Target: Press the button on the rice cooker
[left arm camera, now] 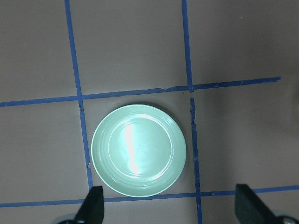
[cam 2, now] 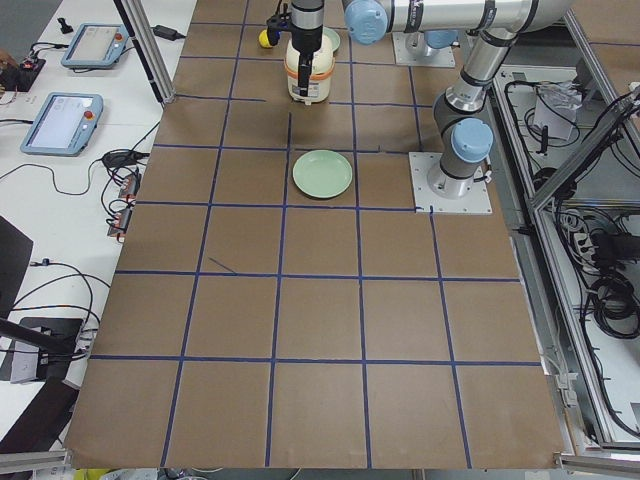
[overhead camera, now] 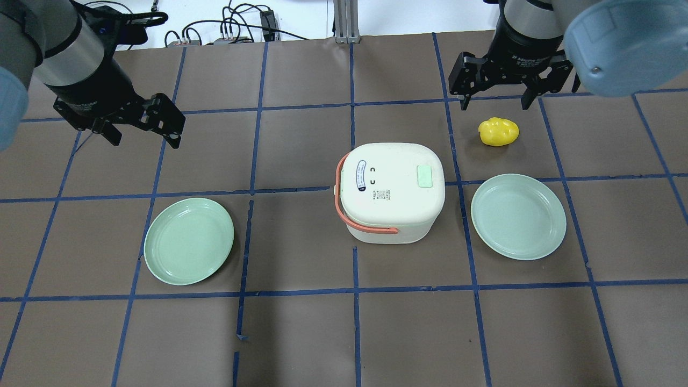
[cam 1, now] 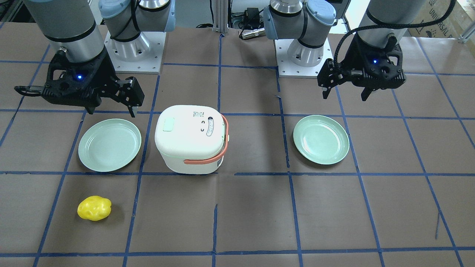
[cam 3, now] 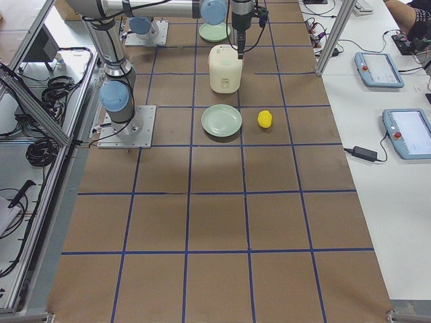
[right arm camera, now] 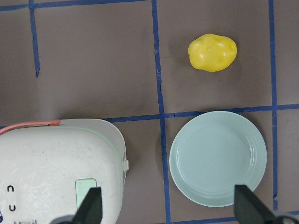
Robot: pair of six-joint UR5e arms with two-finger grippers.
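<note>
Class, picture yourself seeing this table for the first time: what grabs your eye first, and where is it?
The white rice cooker with its orange handle stands mid-table, flanked by a pale green left plate and right plate. A lumpy yellow object lies beyond the right plate, near the open right gripper.

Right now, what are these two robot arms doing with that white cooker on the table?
Nothing is being handled yet. The white rice cooker sits closed at mid-table, and the pale green button on its lid has no claw on it. The left claw and the right claw both hang above the table, open and empty; the right one is nearer the button.
</note>
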